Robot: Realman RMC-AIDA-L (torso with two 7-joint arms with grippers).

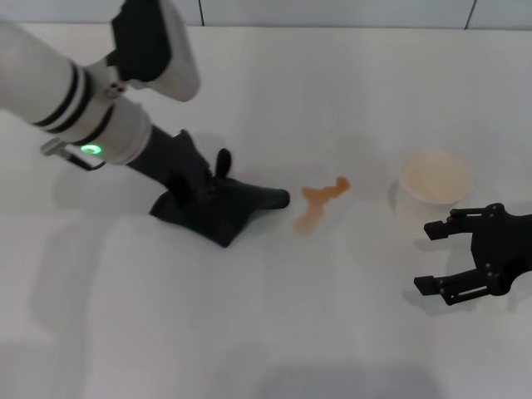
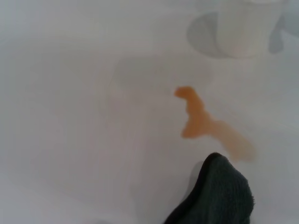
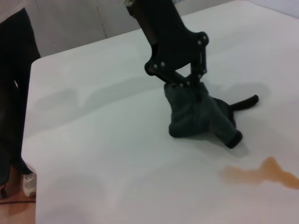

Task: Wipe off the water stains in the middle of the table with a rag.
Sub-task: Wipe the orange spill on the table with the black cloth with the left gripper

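The rag is a dark cloth lying on the white table, left of centre. My left gripper comes down from the upper left and is shut on the rag's top; the right wrist view shows its fingers pinching the bunched rag. The orange-brown water stains lie just right of the rag's tip, apart from it. In the left wrist view the rag tip sits close to the stains. My right gripper is open and empty at the right edge.
A white paper cup stands right of the stains, just beyond my right gripper; it also shows in the left wrist view. In the right wrist view the table edge shows, with a dark figure beyond it.
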